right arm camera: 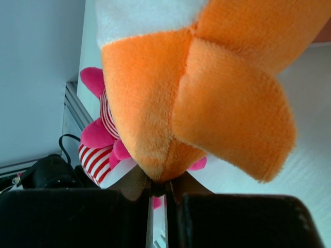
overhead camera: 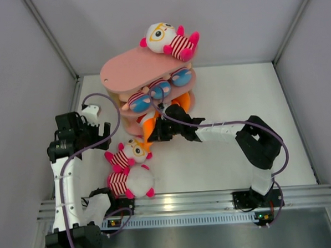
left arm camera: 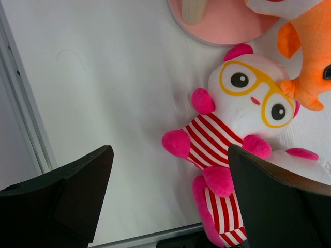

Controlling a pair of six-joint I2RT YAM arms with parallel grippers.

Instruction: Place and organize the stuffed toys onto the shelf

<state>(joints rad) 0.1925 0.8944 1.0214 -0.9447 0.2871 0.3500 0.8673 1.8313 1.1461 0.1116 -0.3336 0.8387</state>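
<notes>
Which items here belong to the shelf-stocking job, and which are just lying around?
Job:
pink shelf
glasses toy on its top board
blue-shorts toys on the middle board
orange toy in the right gripper
two striped toys on the table

Not job:
purple cables
metal rail
Both are rig fittings.

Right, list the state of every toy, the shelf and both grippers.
left gripper: open, empty.
right gripper: shut on the orange toy.
orange toy: held beside the shelf's lower boards.
top glasses toy: lying on the top board.
left blue-shorts boy: lying on the middle board.
right blue-shorts boy: lying on the middle board.
face-up glasses toy: on the table, unshelved.
nearest glasses toy: on the table, unshelved.
shelf: upright.
</notes>
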